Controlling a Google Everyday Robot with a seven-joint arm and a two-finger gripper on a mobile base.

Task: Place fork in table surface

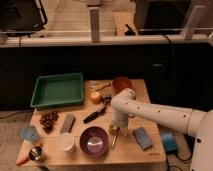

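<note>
The slim silver fork (114, 139) lies on the light tan slatted table surface (130, 155), just right of the purple bowl (94, 141). My gripper (118, 129) hangs from the white arm that reaches in from the right, pointing down right over the fork's upper end. The arm hides the fork's upper end, so I cannot tell whether the gripper touches it. The black-handled utensil (96, 113) lies to the upper left of the gripper.
A green tray (58, 90) stands at the back left. An orange fruit (95, 97), a brown bowl (121, 84), grapes (48, 120), a grey block (67, 123), a white cup (66, 143), a blue sponge (142, 138), a light blue cup (30, 134), a metal can (35, 154) and a carrot (22, 159) also sit on the table.
</note>
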